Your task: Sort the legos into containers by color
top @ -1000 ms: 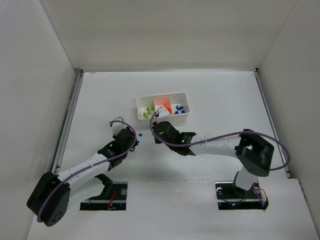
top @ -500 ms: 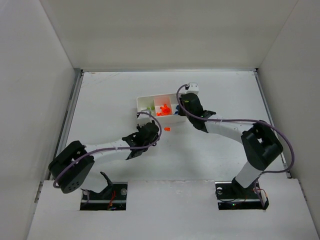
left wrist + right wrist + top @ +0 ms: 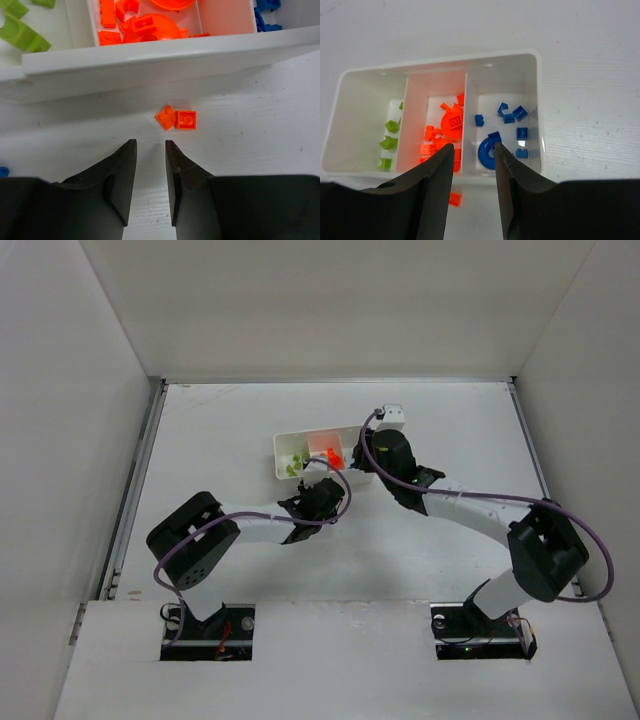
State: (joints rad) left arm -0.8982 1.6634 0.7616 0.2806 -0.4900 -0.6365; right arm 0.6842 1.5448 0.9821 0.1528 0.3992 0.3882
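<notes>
Fingers (image 3: 120,175) of the left gripper (image 3: 150,150) stand slightly apart, with a narrow strip of white table (image 3: 260,150) showing between them; they pinch nothing. Just beyond their tips lie two loose orange legos (image 3: 176,119), flat squares touching each other at one corner, on the table just outside the near wall of the white tray (image 3: 150,60). A blue lego (image 3: 2,171) peeks in at the left edge of this view, also on the table. Fingers (image 3: 432,185) of the right gripper (image 3: 472,150) are spread somewhat wider and are likewise empty. They hang above the near side of the tray, looking down into its three square compartments. The left compartment (image 3: 365,100) holds a few lime green legos (image 3: 387,142). The middle compartment (image 3: 437,87) holds a heap of sorted orange legos (image 3: 450,122), including a round piece. The right compartment (image 3: 502,85) holds blue legos (image 3: 512,116), among them a ring lying partly behind the right gripper's fingertip. From the overhead camera, both arms reach in toward the tray, which sits near the middle of the table, the left arm from the near left and the right arm from the near right.
</notes>
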